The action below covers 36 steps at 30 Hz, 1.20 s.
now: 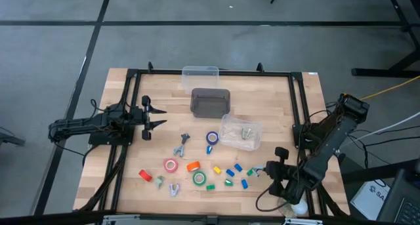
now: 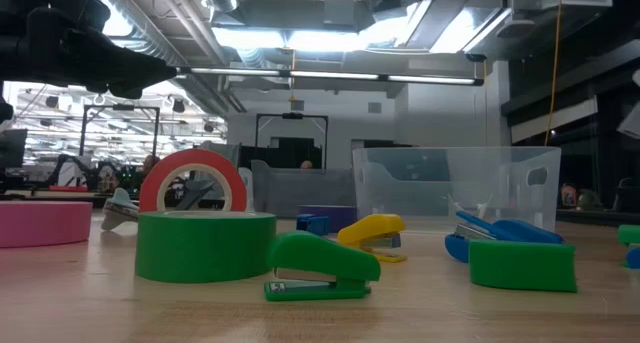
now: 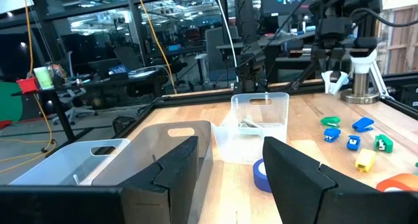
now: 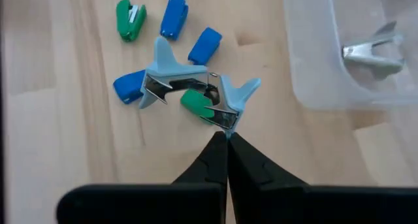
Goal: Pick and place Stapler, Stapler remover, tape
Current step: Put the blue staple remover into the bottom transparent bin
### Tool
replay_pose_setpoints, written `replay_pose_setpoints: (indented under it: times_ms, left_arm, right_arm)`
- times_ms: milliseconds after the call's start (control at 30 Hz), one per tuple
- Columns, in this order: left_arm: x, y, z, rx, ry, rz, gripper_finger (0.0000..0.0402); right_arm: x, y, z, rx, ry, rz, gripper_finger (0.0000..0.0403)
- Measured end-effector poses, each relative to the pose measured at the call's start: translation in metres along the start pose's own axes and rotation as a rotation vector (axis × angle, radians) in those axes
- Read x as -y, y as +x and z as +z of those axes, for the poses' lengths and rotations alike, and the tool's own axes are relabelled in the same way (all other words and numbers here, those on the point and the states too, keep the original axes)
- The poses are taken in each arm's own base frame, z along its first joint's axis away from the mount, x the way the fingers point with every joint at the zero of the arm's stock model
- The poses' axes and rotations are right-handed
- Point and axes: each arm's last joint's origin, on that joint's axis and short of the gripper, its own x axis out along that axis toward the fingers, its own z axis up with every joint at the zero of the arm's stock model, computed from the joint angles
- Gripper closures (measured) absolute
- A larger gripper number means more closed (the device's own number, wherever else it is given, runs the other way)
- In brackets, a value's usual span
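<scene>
**Right tool pinches a remover over the scattered staplers; left arm waits by the bins**

I start with the table (image 1: 118,185), a pale wooden top framed in black rail. At its far middle I see three bins: a clear bin (image 1: 199,73) at the edge, a dark bin (image 1: 210,102) just nearer, and a clear tray (image 1: 241,132) to the right of that, already holding a metal remover (image 4: 369,49). I judge the bins are sorting targets, one per kind of thing.

My left tool (image 1: 148,117) hovers above the table's left side, jaws standing wide with nothing between them, pointing toward the bins; I read it as parked clear of the work.

The tape rolls lie toward the near edge: a blue roll (image 1: 212,138) close beside the tray, a red roll (image 1: 171,164) and a green roll (image 1: 199,179) closer in. Small staplers (image 1: 231,174) in blue, green and yellow are strewn to their right.

My right tool (image 4: 226,136) is over that near right patch, fingers closed together, their tips pinching the rim of a pale blue remover (image 4: 196,87). The grip is only on an edge, probably because the claw's wings leave little else to catch. The tray lies just beside it, so the carry should be short.
</scene>
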Motion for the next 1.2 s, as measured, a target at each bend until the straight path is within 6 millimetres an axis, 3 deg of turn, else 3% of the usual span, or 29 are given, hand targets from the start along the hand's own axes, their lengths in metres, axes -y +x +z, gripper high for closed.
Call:
replay_pose_setpoints:
  times_ms: [733, 1200]
  left_arm:
    - [0.000, 0.000, 0.000, 0.000, 0.000, 0.000, 0.0233]
    - [0.000, 0.000, 0.000, 0.000, 0.000, 0.000, 0.0233]
  right_arm:
    - [0.045, 0.026, 0.060, 0.009, -0.132, -0.095, 0.0399]
    - [0.071, 0.018, 0.072, 0.009, -0.149, -0.141, 0.0399]
